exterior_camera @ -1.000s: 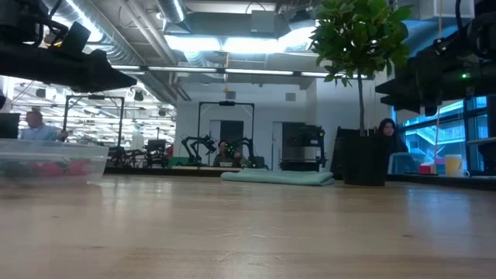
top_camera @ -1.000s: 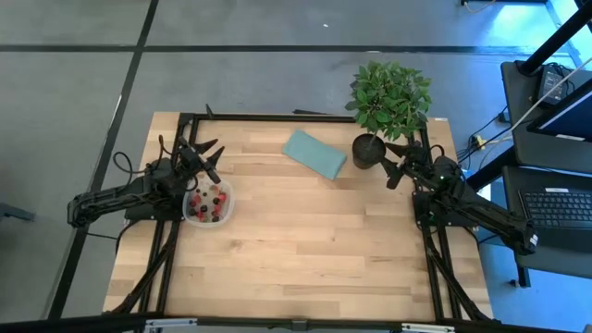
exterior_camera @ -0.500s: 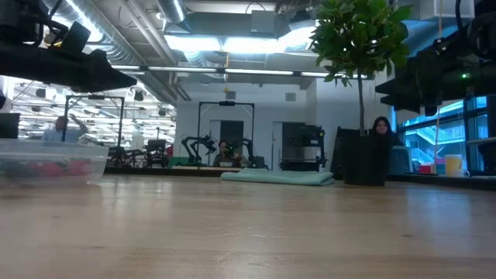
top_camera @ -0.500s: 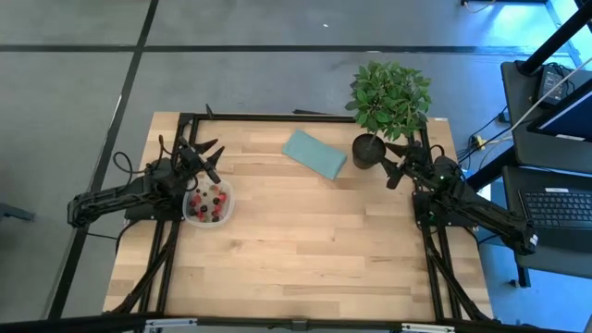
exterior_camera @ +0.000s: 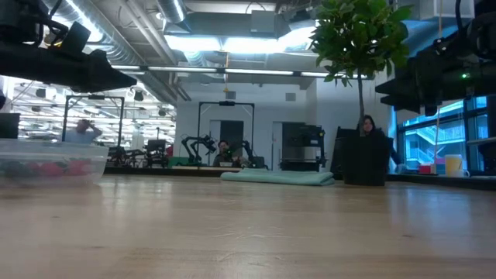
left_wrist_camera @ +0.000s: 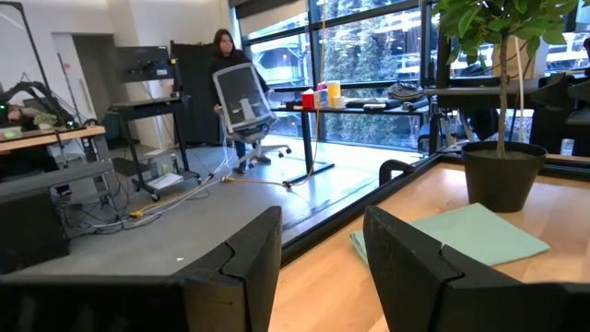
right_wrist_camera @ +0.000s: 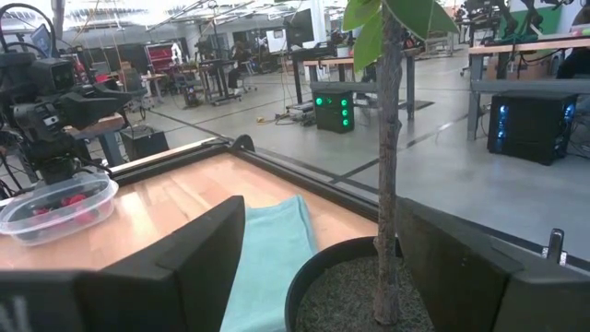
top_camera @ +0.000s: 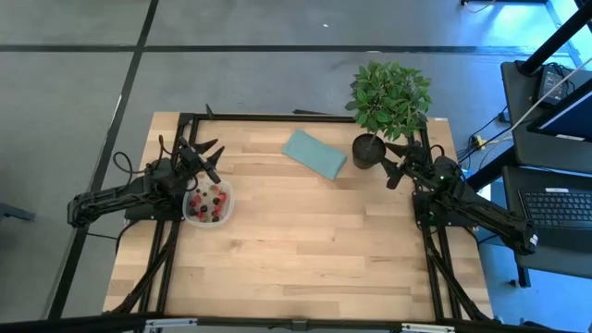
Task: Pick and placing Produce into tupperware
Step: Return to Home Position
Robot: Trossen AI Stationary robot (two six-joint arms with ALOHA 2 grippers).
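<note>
On the table [top_camera: 305, 240] no loose fruit is being shown, so the job is being judged all but done. The berries [top_camera: 209, 201], red and dark, are being held in the container [right_wrist_camera: 41, 229] at nine o'clock. The left gripper [top_camera: 216, 160], toward ten, and the right gripper [top_camera: 388, 165], at three, are being kept spread and empty.

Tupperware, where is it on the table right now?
In the high view, the tupperware sits on the left side of the table, holding the produce, right by the left gripper and well left of the teal pad.
</note>
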